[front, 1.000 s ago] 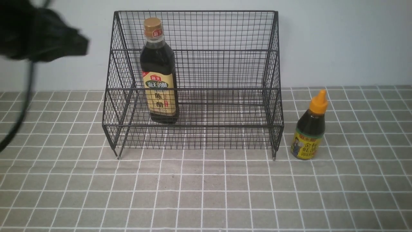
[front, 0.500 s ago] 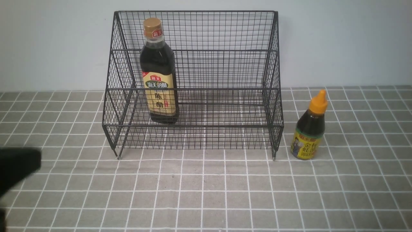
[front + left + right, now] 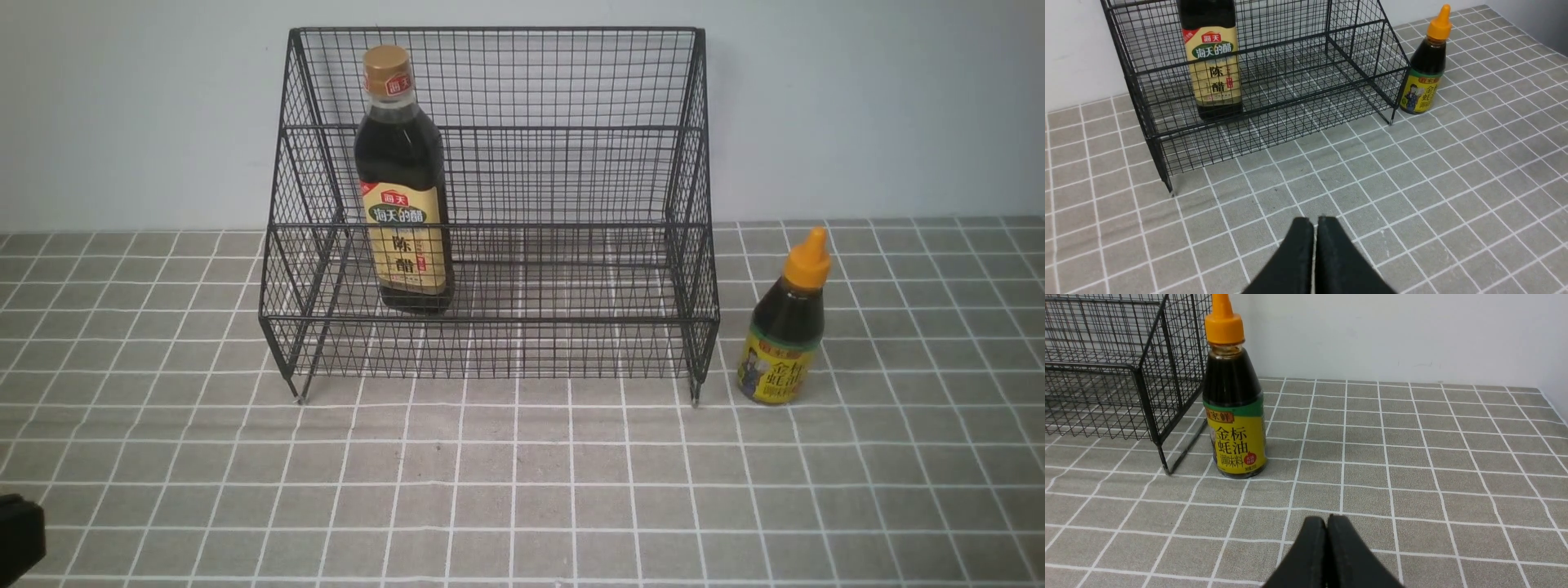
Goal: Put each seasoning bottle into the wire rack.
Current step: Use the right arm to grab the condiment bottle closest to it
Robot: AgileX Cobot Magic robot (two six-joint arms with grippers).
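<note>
Tall bottle upright inside rack, left end. Short bottle on bench just right of rack. Left hand and right hand: fingers pressed together.

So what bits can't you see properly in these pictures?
- Tall bottle: in the left wrist view, its cap and neck are cut off by the top edge.
- Small bottle: in the right wrist view, the nozzle tip is cut off by the top edge.
- Rack: in the right wrist view, only one corner shows; the rest runs off the edge.
- Left arm: in the front view, only a black corner shows at the edge.
- Right gripper: not in the front view at all.
</note>
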